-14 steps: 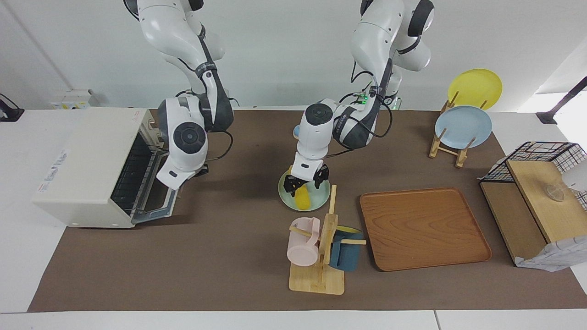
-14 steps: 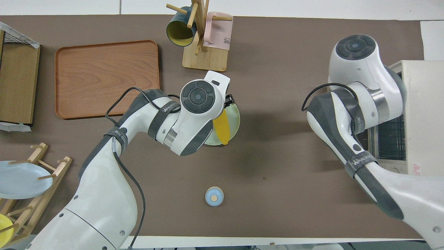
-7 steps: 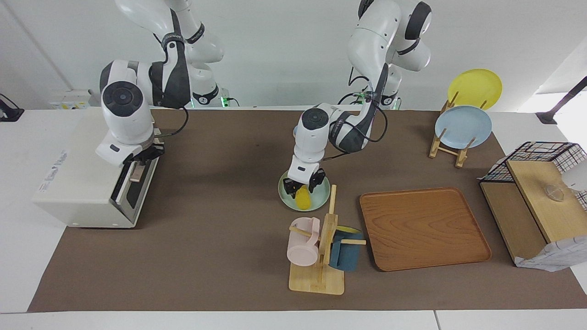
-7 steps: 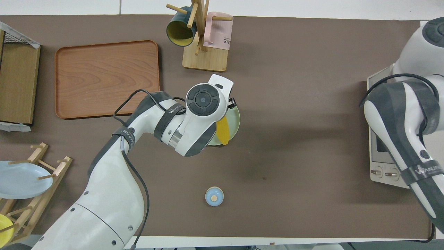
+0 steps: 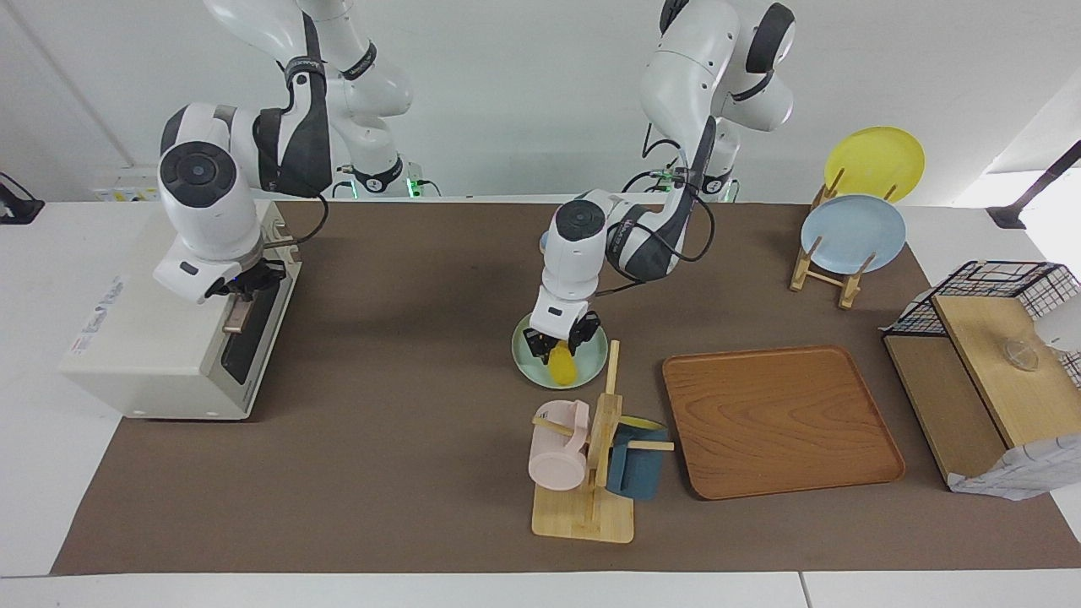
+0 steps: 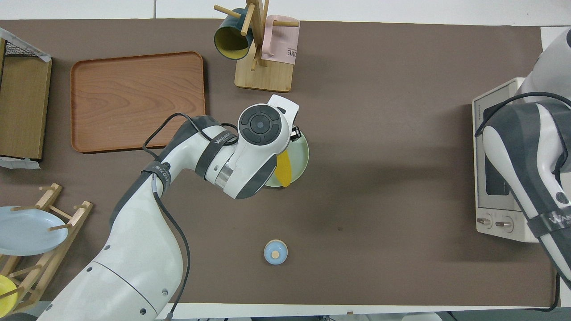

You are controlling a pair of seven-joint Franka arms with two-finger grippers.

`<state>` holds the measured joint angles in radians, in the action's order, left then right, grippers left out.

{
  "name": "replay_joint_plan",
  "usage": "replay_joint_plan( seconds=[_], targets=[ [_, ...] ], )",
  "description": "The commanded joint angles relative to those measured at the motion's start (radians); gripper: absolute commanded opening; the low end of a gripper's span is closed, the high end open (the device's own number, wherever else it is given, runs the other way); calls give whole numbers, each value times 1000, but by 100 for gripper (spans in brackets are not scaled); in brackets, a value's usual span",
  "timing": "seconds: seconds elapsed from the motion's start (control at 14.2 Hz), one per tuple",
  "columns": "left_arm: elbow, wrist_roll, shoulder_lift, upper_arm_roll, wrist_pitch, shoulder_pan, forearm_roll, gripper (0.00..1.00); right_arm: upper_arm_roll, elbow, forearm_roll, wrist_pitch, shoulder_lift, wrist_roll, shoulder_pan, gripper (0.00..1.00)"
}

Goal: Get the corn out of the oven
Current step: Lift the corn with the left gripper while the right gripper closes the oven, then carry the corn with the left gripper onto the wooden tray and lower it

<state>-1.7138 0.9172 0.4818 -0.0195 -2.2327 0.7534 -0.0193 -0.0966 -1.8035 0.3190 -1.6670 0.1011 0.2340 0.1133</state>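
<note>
a: where is the corn (image 5: 561, 364) at this point?

b: it lies on a round, smooth pale green plate (image 5: 589, 371) near the middle of the brown mat, a tapered yellow cob with fine rows of kernels. the left gripper (image 5: 559, 340) is down at its end farther from the robots, dark fingers either side of the cob and closed against it.

a: and from above?

b: the left arm's white wrist covers most of the plate, so only the narrowing tip of the corn (image 6: 283, 169) and a crescent of the plate's rim (image 6: 303, 154) show.

a: what about the oven (image 5: 165, 329)?

b: a boxy cream-white shell with a matte top, at the right arm's end of the table. its dark glass door is upright against the body, with the tan bar handle (image 5: 237, 314) along its top edge. the right gripper (image 5: 241, 290) sits right at that handle; whether its fingers are spread or pinched cannot be told.

a: anything else on the mat?

b: a wooden mug rack (image 5: 594, 473) holds a glossy pink mug (image 5: 557, 446) and a dark blue mug (image 5: 629, 460), farther from the robots than the plate. beside it lies a rounded-corner wooden tray (image 5: 781, 420) with visible grain. a small round blue lid (image 6: 275, 252) with a tan knob sits nearer the robots.
</note>
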Motion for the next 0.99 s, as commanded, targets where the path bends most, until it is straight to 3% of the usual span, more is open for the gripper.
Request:
replay_joint_plan(
  seconds=[0.0, 0.14, 0.35, 0.42, 0.49, 0.64, 0.92],
  targets=[
    [22, -66, -26, -3, 119, -55, 4, 0, -5, 54, -143, 77, -62, 25, 28, 0],
    [19, -98, -80, 4, 159, -135, 4, 0, -5, 108, -240, 101, -101, 5, 25, 3],
    [14, -320, -141, 0, 237, -241, -30, 0, -3, 163, -374, 101, -119, -105, 28, 37],
    [13, -410, -144, -2, 245, -273, -30, 0, -5, 191, -379, 104, -119, -137, 31, 77],
    [20, -481, -144, -5, 251, -296, -27, 0, -5, 213, -376, 108, -119, -145, 28, 100],
    [25, -599, -141, -7, 242, -341, 2, 0, -6, 298, -361, 179, -118, -150, 19, 100],
    [37, -803, -91, -4, 163, -523, 52, 0, -5, 348, -297, 234, -106, -150, 31, 100]
  ],
)
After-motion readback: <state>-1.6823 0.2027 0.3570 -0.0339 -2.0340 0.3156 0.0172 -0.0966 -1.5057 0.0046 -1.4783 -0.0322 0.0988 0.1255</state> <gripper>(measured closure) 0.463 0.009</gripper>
